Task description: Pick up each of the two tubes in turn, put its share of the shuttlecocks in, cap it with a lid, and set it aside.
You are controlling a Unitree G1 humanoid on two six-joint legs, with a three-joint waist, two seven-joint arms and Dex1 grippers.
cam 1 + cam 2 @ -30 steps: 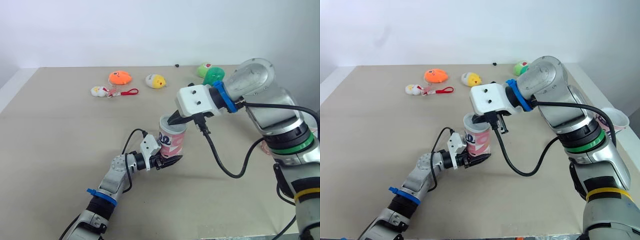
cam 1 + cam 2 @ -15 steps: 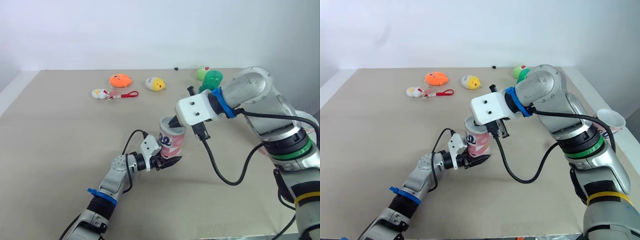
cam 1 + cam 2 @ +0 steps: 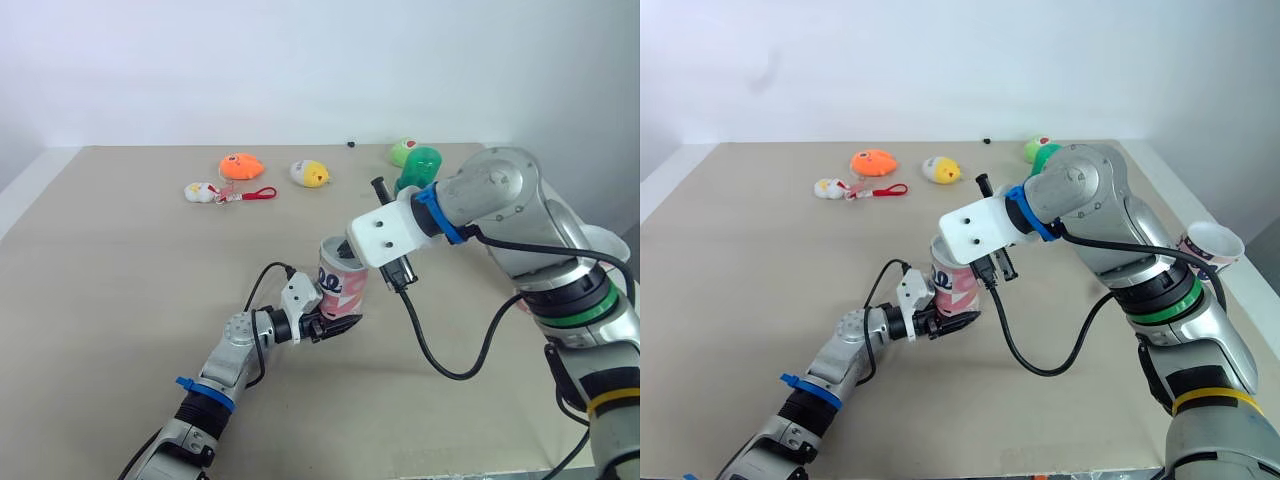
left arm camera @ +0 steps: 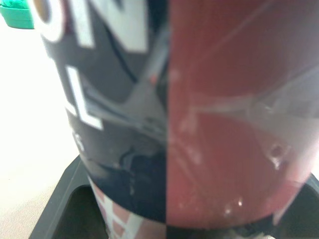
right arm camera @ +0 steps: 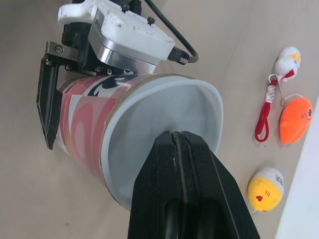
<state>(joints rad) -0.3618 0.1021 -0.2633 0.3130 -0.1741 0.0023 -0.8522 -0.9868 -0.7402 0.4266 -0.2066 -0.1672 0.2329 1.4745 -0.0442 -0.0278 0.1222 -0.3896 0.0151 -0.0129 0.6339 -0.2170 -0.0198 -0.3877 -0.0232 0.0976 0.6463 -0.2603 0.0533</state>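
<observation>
Two grippers are engaged on one tube, mid-table. Along the far side of the table [image 3: 120, 280], well apart from the work, lie a white plush with a red strap [image 3: 200, 186], an orange plush [image 3: 240, 160] and a yellow chick [image 3: 311, 174]. The left gripper [image 3: 336, 322] is clamped around the lower end of the pink-and-white tube [image 3: 343, 287], one black finger on each side of it, holding it roughly upright just above or on the surface; which of the two cannot be told. The right gripper [image 5: 174, 135], its fingers pressed flat together and holding nothing, bears with its tip on a white lid [image 5: 149, 129] sitting in the tube's mouth. Whether shuttlecocks are inside cannot be seen. Beyond the right arm stand a green toy [image 3: 424, 162] and a smaller green-and-white toy [image 3: 405, 150]. The other tube [image 3: 1210, 244], white-rimmed, stands at the table's right edge, partly behind the arm. Judgement: the step in hand is capping the second tube. The lid's rim appears proud on one side, so the next move calls for a firm, square push to seat it, followed by withdrawal of the right gripper and setting the tube aside.
</observation>
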